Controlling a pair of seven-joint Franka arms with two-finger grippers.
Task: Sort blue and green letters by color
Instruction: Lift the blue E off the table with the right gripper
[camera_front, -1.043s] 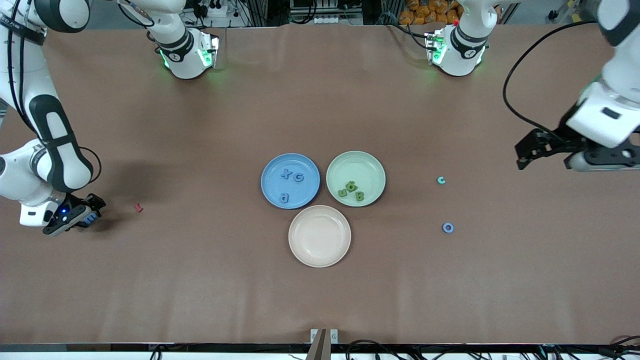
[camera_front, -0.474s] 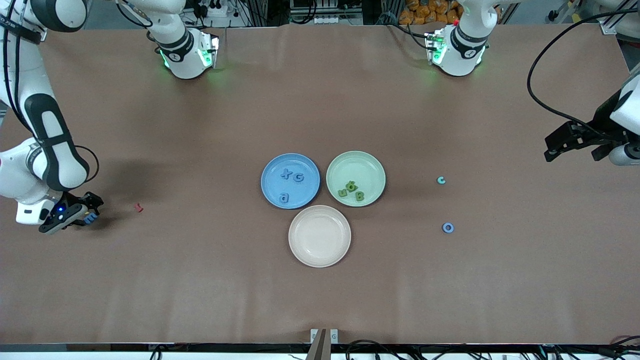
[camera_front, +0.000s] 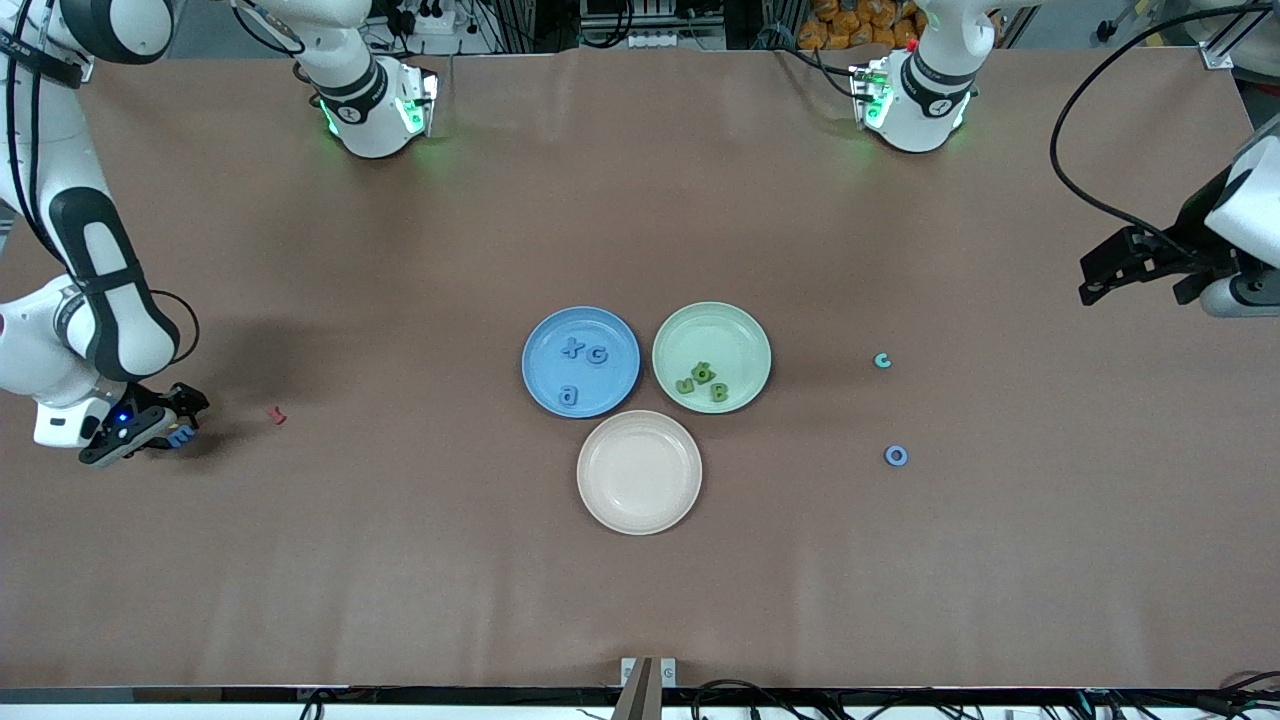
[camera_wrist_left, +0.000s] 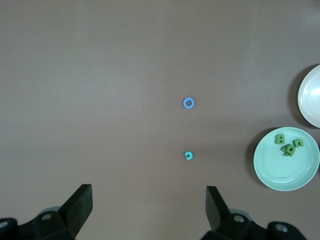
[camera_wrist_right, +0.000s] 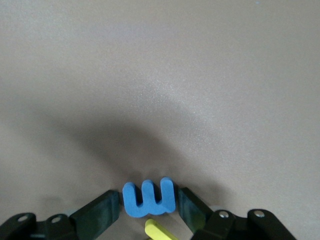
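blue foam, a chunky little letter e (camera_wrist_right: 149, 199) lying on its side, sits, not yet pinched, between the two dark fingers of my right gripper (camera_front: 172, 430) low at the right arm's end of the brown paper-covered table (camera_front: 640, 580), and a sliver of a yellow letter (camera_wrist_right: 160, 231) shows just beside it in my right wrist view. near that gripper a small dark red letter (camera_front: 276, 414) lies on the paper. my left gripper (camera_front: 1135, 268) hangs over the left arm's end of the table with its fingers spread wide and nothing between them; that arm waits. in the middle stand three round plates close together: a blue plate (camera_front: 580, 361) holding three blue letters (camera_front: 583, 366), a pale green plate (camera_front: 711, 357) beside it toward the left arm's end holding three olive-green letters (camera_front: 702, 382), and a cream plate (camera_front: 639, 471) nearer to the front camera than both, with nothing on it. between the green plate and my left arm's end lie a small teal letter c (camera_front: 882, 361) and, nearer to the front camera, a small blue ring-shaped letter o (camera_front: 896, 455), well apart from each other and from the plates.
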